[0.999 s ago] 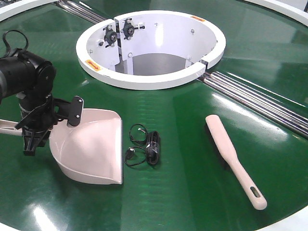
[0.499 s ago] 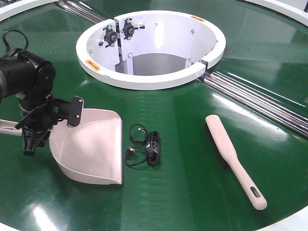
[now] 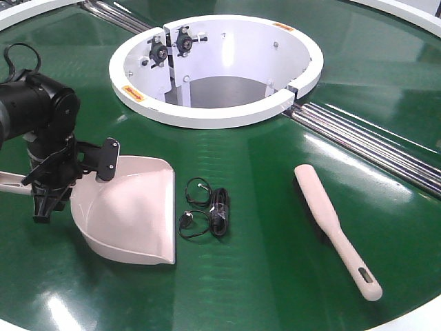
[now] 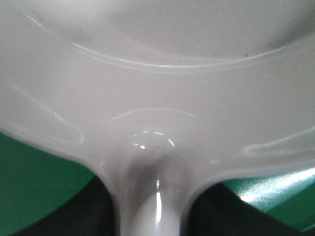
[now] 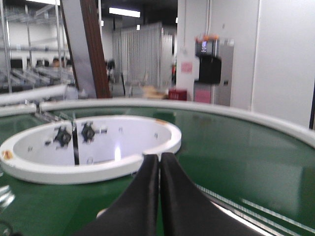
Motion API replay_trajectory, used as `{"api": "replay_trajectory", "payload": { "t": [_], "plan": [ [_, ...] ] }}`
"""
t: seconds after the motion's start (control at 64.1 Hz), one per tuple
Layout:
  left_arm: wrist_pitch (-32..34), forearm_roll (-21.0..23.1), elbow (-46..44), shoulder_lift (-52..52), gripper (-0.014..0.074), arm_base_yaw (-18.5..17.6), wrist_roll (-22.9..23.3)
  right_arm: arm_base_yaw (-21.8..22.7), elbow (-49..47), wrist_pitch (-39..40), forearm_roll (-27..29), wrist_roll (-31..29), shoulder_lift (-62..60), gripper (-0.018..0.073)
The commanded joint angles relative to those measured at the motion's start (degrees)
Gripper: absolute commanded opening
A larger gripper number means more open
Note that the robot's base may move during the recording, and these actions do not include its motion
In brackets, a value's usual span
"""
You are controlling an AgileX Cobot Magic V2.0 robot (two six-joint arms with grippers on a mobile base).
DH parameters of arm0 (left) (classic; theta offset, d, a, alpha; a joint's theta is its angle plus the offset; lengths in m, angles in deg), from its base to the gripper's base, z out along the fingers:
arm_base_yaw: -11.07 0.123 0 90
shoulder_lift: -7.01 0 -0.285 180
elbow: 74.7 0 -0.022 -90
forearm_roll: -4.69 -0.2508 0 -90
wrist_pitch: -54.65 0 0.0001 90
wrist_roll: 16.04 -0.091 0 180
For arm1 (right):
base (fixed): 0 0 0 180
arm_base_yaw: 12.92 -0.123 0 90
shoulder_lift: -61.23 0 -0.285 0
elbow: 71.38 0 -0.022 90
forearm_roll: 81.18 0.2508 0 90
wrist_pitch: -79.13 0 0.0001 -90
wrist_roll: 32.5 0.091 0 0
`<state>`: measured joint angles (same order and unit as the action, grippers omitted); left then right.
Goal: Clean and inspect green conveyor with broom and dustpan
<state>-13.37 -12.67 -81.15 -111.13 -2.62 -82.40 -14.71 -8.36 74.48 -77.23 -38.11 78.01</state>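
As things stand, left claw: looks clamped on the dustpan's handle; in the wrist view its dark fingers press against both sides of the stem.
Right claw: fingers pressed together, holding nothing, facing the white ring.
Dustpan: flat on the green conveyor, its pan spreading away from the left claw with the open edge on the far side.
Black cable: coiled just beyond that open edge, farther from the left claw than the pan.
Broom: well apart from the left claw, past the cable, lying free on the belt.
Risk, pan twist: the hold is on the thin handle only, so a lift or push could turn the wide pan in the claw and raise its lip off the belt.
Risk, cable: the springy loops may snag on the lip or skid along the glossy belt instead of riding in.
Risk, broom pickup: it lies low and flat, so a descending right claw could scrape the belt or knock the handle aside.
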Motion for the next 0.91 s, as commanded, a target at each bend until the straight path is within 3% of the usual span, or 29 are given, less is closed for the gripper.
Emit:
{"api": "replay_trajectory", "payload": {
  "t": [0.0,0.14,0.406,0.484,0.655,0.889],
  "plan": [
    [-2.2,-0.8,-1.4,2.8,-0.0006,-0.4,-0.3,0.4,-8.5,-5.8,1.0,0.1,8.1,-0.0008],
    [-2.2,-0.8,-1.4,2.8,-0.0006,-0.4,-0.3,0.4,-16.0,-18.7,3.9,-0.3,17.9,-0.0008],
    [-2.2,-0.8,-1.4,2.8,-0.0006,-0.4,-0.3,0.4,-17.9,-22.6,4.7,-0.1,28.0,-0.0001],
    [-2.2,-0.8,-1.4,2.8,-0.0006,-0.4,-0.3,0.4,-19.9,-27.6,4.7,-0.2,30.5,0.0024],
    [-2.2,-0.8,-1.4,2.8,-0.0006,-0.4,-0.3,-2.6,-26.6,-37.7,3.1,-0.6,36.1,0.0195],
    [-2.2,-0.8,-1.4,2.8,-0.0006,-0.4,-0.3,-7.7,-31.9,-41.5,-0.6,2.1,44.3,0.0519]
  ]
}}
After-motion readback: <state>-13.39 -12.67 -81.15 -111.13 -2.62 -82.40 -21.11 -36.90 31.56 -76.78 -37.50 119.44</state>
